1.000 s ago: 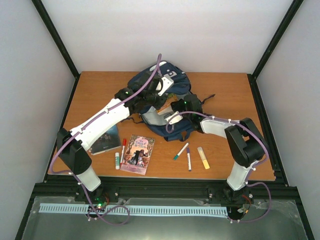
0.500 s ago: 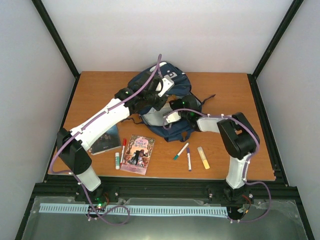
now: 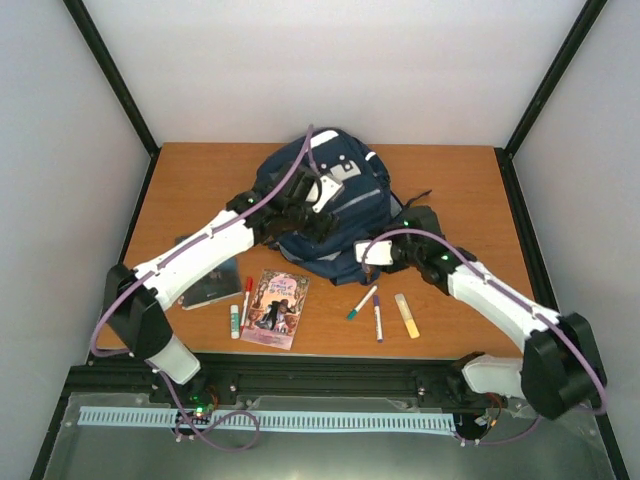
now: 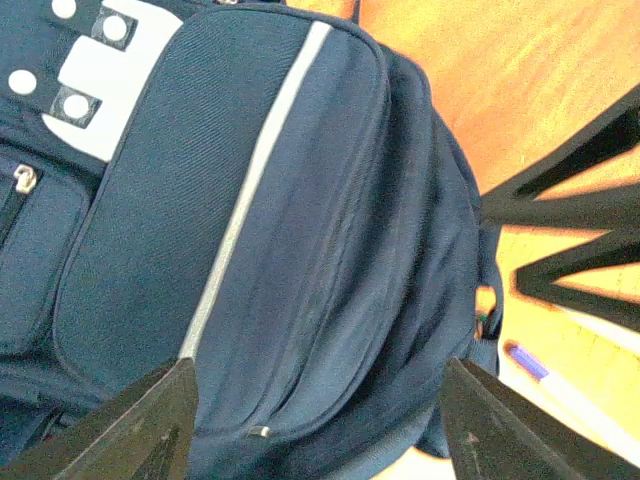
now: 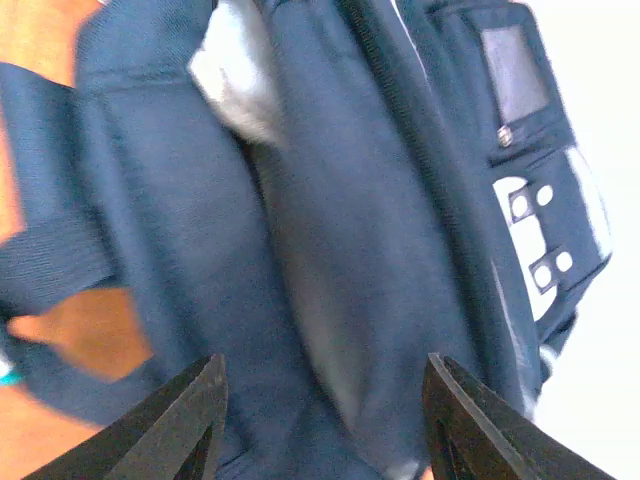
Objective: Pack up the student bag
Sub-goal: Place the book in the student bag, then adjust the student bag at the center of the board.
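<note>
Student bag: navy woven fabric, soft and slumped, with white stripe trim, white snap patches and front pockets facing up. It lies mid-surface toward the far edge, long axis roughly far-to-near.

My left claw: fingers apart, nothing held, poised directly above the bag's front panel, the farther of my two.

My right claw: fingers apart, empty, just beside the bag's near-right side. Pale lining shows there; whether the mouth gapes enough I cannot tell.

Unpacked, along the near edge:
- dark book
- glue stick
- red marker
- picture book
- green marker
- purple marker
- yellow block

Judgement: the bag lies beyond all of these, so each must travel farward.
</note>
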Controlling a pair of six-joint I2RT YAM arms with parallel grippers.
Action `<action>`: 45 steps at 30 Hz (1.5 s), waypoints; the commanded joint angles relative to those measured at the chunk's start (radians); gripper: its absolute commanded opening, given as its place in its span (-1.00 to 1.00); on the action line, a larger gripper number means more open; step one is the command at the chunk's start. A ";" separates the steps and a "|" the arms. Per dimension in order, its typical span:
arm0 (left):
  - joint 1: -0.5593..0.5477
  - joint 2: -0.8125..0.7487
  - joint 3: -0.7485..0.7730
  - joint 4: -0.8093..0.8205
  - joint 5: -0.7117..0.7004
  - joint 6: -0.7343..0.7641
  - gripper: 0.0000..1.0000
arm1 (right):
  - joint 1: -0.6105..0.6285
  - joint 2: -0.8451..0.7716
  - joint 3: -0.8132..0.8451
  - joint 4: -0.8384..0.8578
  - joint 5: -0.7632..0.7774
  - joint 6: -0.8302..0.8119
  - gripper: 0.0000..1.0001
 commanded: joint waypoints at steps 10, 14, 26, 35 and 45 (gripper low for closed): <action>0.185 -0.306 -0.323 0.088 0.005 -0.441 0.72 | -0.116 -0.281 -0.038 -0.342 -0.195 0.583 0.16; 0.285 -0.310 -0.388 0.131 0.047 -0.535 0.87 | -0.226 -0.159 0.079 -0.313 -0.292 0.769 0.20; 0.499 -0.011 -0.384 0.376 0.205 -0.814 1.00 | -0.412 0.303 0.346 -0.166 -0.370 1.285 0.42; 0.491 0.293 -0.248 0.514 0.351 -0.881 0.81 | -0.415 0.461 0.386 -0.194 -0.413 1.331 0.43; 0.316 0.599 0.187 0.401 0.372 -0.834 0.75 | -0.436 0.480 0.363 -0.263 -0.400 1.313 0.27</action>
